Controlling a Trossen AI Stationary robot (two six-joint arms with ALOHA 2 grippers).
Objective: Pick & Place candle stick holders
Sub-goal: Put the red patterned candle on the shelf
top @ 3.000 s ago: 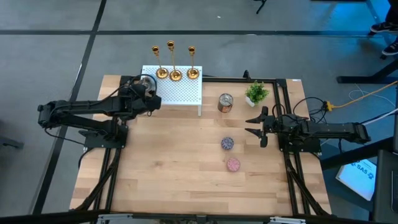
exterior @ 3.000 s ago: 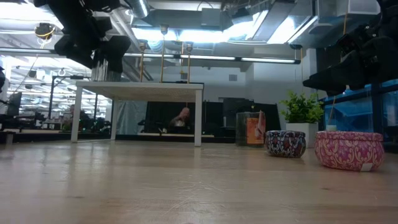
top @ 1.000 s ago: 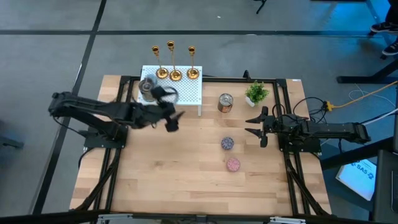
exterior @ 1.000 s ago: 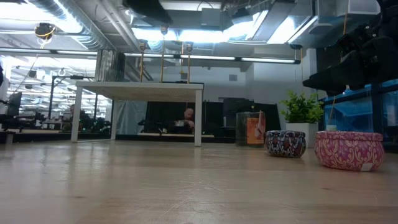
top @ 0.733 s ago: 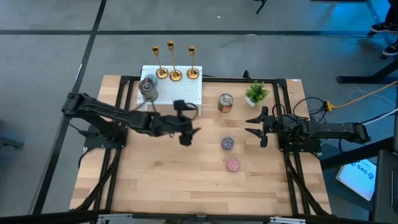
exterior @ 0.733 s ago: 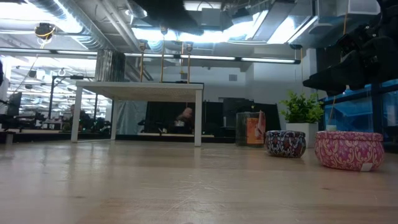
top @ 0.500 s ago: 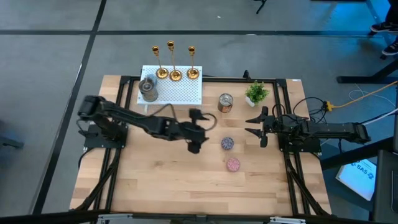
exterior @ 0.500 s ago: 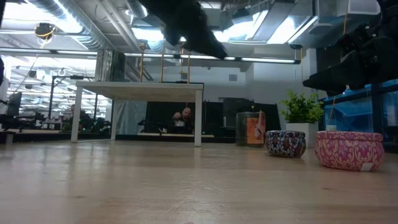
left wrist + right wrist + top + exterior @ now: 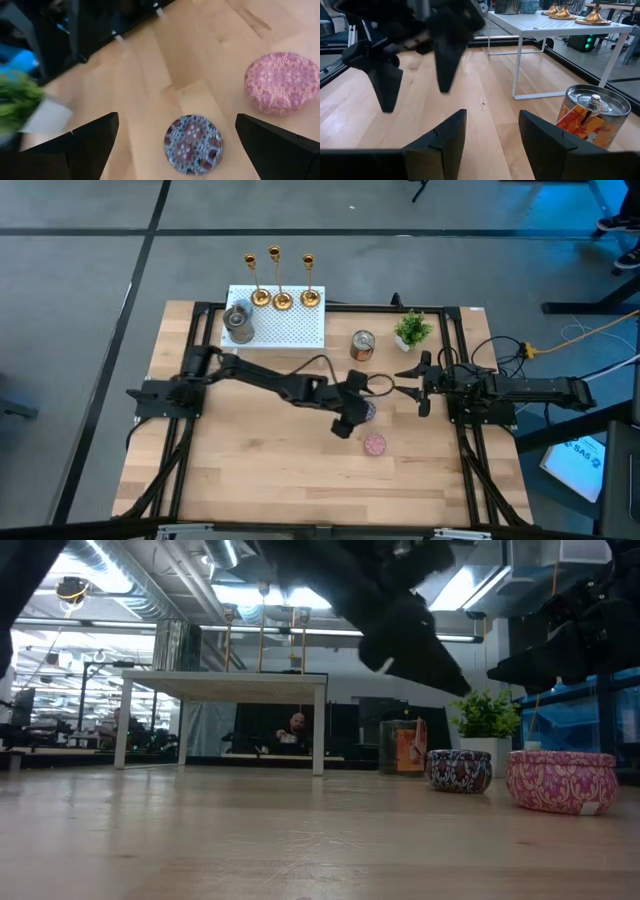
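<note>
we see the three gold candle stick holders [image 9: 282, 278] standing in a row along the far edge of the white perforated stand [image 9: 290, 330], which we take as our landmark; a grey tin [image 9: 238, 323] sits on the stand's left part, near the holders. the left gripper [image 9: 352, 412] reaches well out from the stand toward the table's middle, its fingers spread wide and holding nothing, poised just over the blue patterned tin [image 9: 193, 144]. the pink patterned tin [image 9: 375, 444] lies just beyond that one, farther from the stand. a silver and orange can [image 9: 362, 345] stands on the table just to the right of the stand, and a small potted plant [image 9: 411, 329] beside the can. the right gripper [image 9: 409, 381] waits well to the right of the stand, past the can, its fingers partly apart and empty.
</note>
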